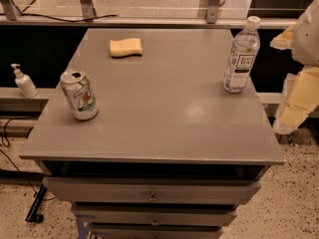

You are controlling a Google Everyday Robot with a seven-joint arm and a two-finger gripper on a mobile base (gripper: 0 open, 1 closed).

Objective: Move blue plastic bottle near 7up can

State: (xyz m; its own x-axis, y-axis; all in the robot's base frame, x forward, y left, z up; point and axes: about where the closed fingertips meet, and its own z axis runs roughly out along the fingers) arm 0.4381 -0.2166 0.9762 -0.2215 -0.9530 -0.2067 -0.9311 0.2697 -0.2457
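Observation:
The blue plastic bottle [241,54] stands upright near the right edge of the grey cabinet top [159,113]; it has a white cap and a dark-and-white label. The 7up can [79,95] stands upright near the left edge, towards the front, with its pull-tab top showing. My gripper [295,91] hangs at the far right of the camera view, beyond the cabinet's right edge, to the right of the bottle and a little in front of it. It is apart from the bottle and holds nothing that I can see. The bottle and the can are far apart, across the width of the top.
A yellow sponge [125,47] lies at the back left of the top. A small white pump dispenser [23,81] stands on a ledge left of the cabinet. Drawers [152,197] sit under the top, at the front. A rail and window run along the back.

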